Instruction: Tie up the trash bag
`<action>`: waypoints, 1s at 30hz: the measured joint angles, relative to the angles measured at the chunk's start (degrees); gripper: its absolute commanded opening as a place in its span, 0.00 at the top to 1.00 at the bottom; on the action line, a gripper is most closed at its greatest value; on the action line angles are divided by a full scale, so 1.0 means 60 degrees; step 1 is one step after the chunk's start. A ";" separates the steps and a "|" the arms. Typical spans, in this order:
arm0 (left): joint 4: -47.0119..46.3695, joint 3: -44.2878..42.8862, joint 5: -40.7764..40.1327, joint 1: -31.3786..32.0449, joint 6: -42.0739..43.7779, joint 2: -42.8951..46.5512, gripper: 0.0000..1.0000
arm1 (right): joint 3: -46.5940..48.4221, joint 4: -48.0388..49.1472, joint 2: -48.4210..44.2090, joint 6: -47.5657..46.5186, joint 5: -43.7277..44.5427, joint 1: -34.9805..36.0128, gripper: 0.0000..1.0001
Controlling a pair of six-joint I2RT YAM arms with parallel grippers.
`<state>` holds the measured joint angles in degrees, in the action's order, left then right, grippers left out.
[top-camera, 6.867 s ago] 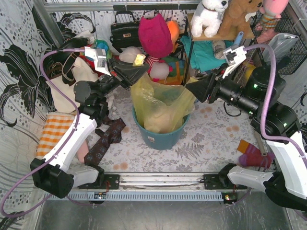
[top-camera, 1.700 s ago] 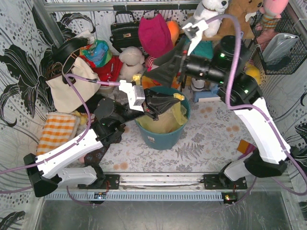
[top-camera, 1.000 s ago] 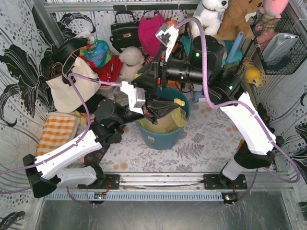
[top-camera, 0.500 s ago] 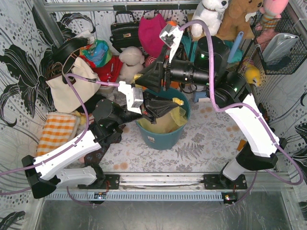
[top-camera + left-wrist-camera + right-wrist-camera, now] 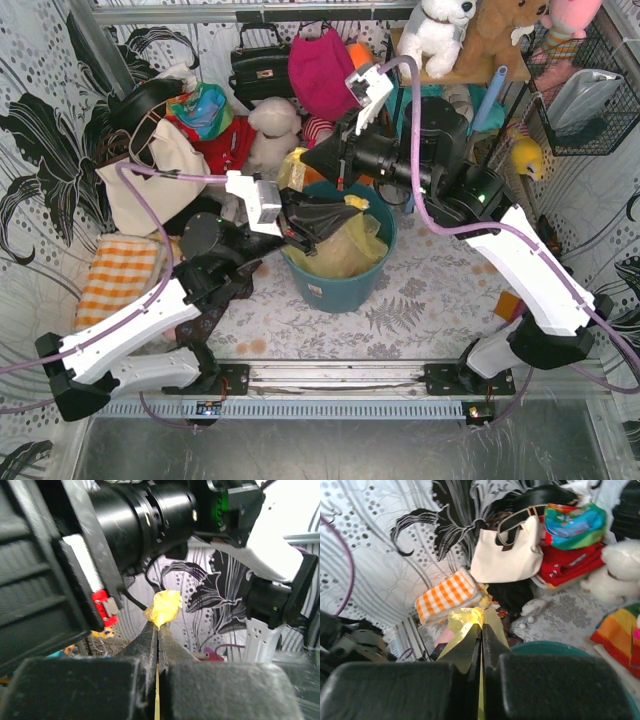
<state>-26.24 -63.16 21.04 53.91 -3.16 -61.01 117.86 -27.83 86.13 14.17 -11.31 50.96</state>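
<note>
Over to the top view: trash bag (image 5: 345, 245) slumped inside the teal bucket (image 5: 335, 292), dead centre of the table (image 5: 420, 300), yellow-green plastic bunched up toward the rim from 12 round to 3 o'clock. Left gripper (image 5: 346, 205) reaching in from 9 o'clock, jaws pressed tight together on a twisted corner of the bag, right at the bucket's 12 o'clock edge. Same story from its wrist camera: fingers closed flat, a bit of yellow plastic poking out past the tips (right arm's black housing (image 5: 150, 515) filling the frame just behind). Right gripper (image 5: 302, 168) pointing in from 2 o'clock, tips out at the rim's 11 o'clock, also clamped on a scrap of the bag; up close, jaws squeezed together with crumpled yellow film between them. Beyond, cream tote (image 5: 507, 552) at the bucket's 10 o'clock and orange checked cloth (image 5: 447, 597) at 9 o'clock.
</note>
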 measured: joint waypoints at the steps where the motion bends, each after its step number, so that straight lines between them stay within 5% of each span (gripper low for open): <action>1: -0.0036 0.0106 -0.0237 0.0000 0.0007 0.0157 1.00 | -0.0313 0.0127 -0.0164 0.0131 0.0280 0.0000 1.00; 17: -0.1027 0.1596 -0.3512 0.0000 0.0299 0.1282 1.00 | -0.6105 0.3453 -0.3774 0.2517 0.3585 -0.0004 1.00; 30: -0.1235 0.1672 -0.4448 -0.0004 0.0397 0.1344 1.00 | -0.7817 0.6058 -0.4353 0.2025 0.1027 0.0000 1.00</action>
<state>-33.65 -53.12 -5.65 53.89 -0.78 -52.95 70.96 8.51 60.01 26.33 -5.15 50.96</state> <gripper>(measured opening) 0.009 0.002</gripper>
